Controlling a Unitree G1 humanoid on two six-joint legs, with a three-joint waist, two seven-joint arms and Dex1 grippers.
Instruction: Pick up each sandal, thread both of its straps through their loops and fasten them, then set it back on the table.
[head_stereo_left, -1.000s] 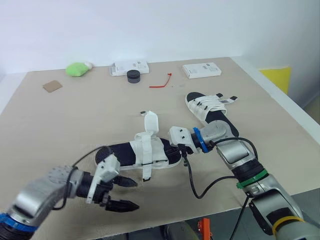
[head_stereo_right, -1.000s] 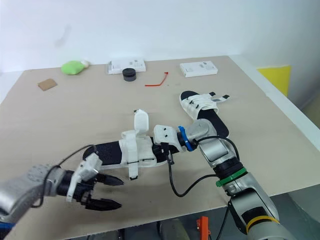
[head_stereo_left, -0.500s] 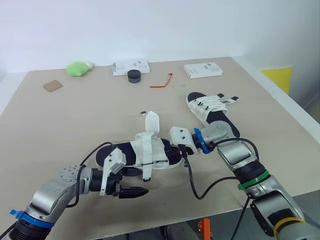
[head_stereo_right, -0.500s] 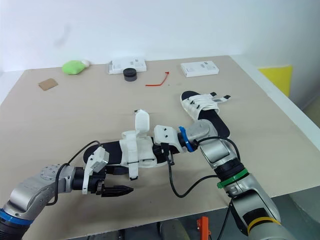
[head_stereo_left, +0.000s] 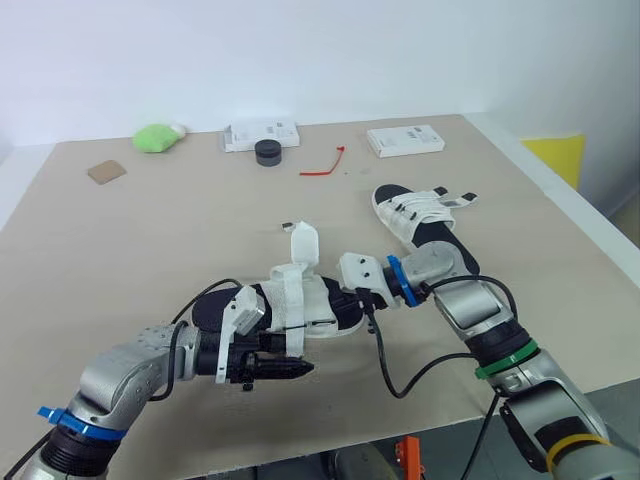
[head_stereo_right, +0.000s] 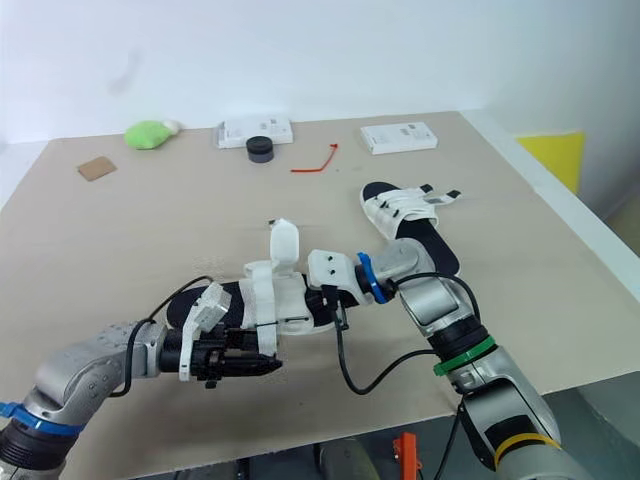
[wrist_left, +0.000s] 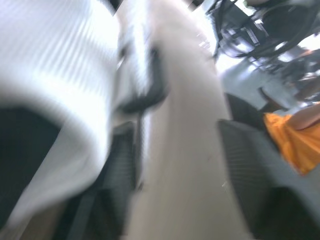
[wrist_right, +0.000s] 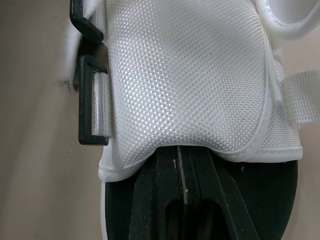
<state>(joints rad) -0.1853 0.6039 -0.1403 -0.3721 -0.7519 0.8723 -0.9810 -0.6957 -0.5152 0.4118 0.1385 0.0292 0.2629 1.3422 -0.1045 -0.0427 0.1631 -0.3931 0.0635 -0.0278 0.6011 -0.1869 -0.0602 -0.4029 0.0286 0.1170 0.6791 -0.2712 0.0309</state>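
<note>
near sandal (head_stereo_left: 300, 305) lies flat in the middle of the desk (head_stereo_left: 150, 230), one strap (head_stereo_left: 303, 245) sticking up loose. left end effector (head_stereo_left: 300, 367) is down low beside its near edge; the blurred wrist view shows its fingers (wrist_left: 117, 175) spread, bare desk between them. right end effector (head_stereo_left: 355, 298) is at the sandal's end, fingers (wrist_right: 165, 200) pressed together, tips hidden under the white upper, so any pinch is impossible to tell. far sandal (head_stereo_left: 420, 222) lies behind. print on the white pack (head_stereo_left: 260, 134) and second white pack (head_stereo_left: 404, 139) is too small to read
</note>
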